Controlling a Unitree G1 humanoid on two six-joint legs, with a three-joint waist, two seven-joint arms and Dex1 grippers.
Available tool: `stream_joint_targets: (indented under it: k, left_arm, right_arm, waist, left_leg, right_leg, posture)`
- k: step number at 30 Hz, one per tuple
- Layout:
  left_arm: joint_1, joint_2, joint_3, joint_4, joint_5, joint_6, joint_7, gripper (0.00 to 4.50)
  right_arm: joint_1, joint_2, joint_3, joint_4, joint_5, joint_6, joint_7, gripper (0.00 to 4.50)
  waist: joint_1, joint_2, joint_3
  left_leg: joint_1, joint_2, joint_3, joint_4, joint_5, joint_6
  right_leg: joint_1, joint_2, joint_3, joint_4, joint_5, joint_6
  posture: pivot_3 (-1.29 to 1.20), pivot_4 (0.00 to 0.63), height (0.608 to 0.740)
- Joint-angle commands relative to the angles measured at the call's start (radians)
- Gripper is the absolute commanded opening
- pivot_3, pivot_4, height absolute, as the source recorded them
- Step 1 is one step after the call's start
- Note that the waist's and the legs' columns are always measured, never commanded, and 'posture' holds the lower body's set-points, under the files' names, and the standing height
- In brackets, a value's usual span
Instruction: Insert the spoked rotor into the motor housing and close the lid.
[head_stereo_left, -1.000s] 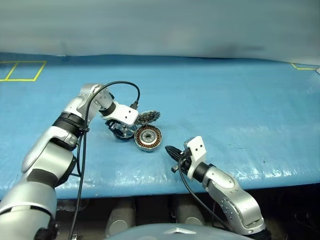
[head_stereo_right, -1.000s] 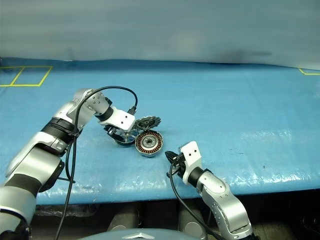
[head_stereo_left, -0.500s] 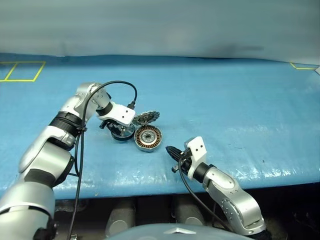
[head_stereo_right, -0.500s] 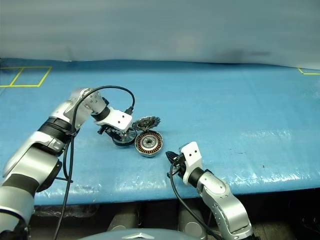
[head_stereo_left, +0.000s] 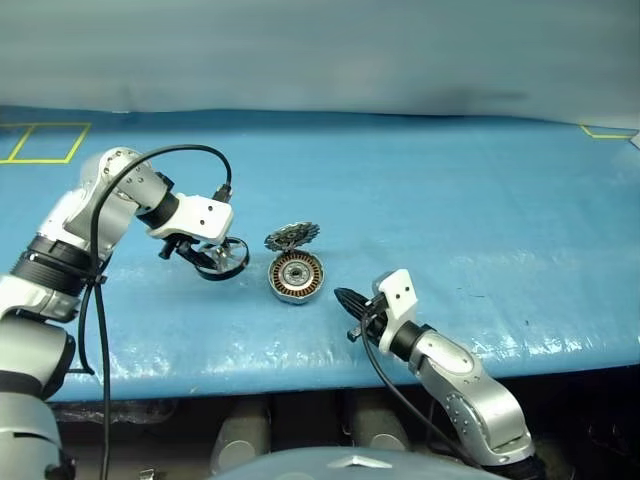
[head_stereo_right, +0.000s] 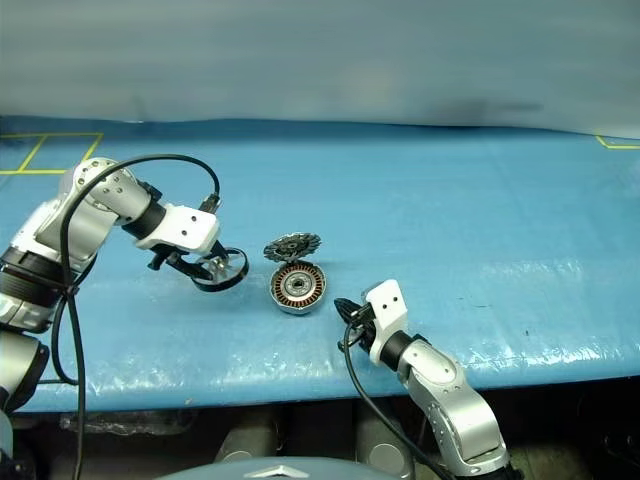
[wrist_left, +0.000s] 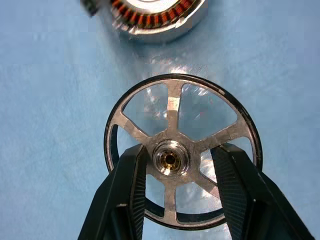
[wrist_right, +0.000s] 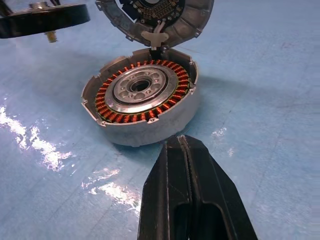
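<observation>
- The spoked rotor (wrist_left: 177, 155) is gripped at its central hub by the left gripper (wrist_left: 176, 172), one black finger pressed on each side of the hub.
- In the left eye view the rotor (head_stereo_left: 222, 259) is seen held above the blue desk (head_stereo_left: 450, 200), apart from the motor housing (head_stereo_left: 296, 277) and on its left.
- The motor housing is set on the desk between the two grippers, open side up, with its ring of copper windings (wrist_right: 177, 97) and its centre hole exposed.
- The lid (wrist_right: 156, 17) is stood open, joined to the far rim of the housing, its dark underside turned towards the right gripper.
- The right gripper (wrist_right: 182, 150) is clenched on nothing, its two fingers pressed together, and is pointed at the housing from just beside it, without contact.
- A black cable (head_stereo_left: 160, 160) is looped over the left arm.
</observation>
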Motion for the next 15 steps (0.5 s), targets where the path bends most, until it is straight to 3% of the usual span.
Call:
stream_joint_targets:
  k: [1,8,15]
  left_arm:
    - [0.052,0.048,0.089,-0.200,-0.167,0.157,-0.002,1.73]
    - [0.099,-0.061,0.136,-0.366,-0.251,0.355,0.134,1.73]
    - [0.101,-0.180,0.062,-0.385,-0.166,0.372,0.271,1.73]
  right_arm:
    - [-0.008,-0.004,-0.017,-0.007,0.015,-0.022,0.018,0.00]
    - [-0.033,-0.013,0.006,0.018,0.010,-0.017,0.049,0.00]
    - [-0.017,0.003,-0.023,0.027,0.017,-0.105,0.065,0.00]
  waist:
    - [0.001,0.000,0.000]
    - [0.007,0.000,0.000]
    - [0.004,0.000,0.000]
  left_leg:
    - [0.000,0.000,0.000,0.000,0.000,0.000]
    - [0.002,0.000,0.000,0.001,0.000,0.000]
    - [0.002,0.000,0.001,0.001,0.000,0.000]
  right_leg:
    - [0.000,0.000,0.000,0.000,0.000,0.000]
    - [0.001,0.000,0.000,0.001,0.000,0.000]
    - [0.001,0.001,0.000,0.001,0.000,0.000]
  posture:
    - [0.00,0.150,0.740]
    - [0.00,0.150,0.740]
    - [0.00,0.150,0.740]
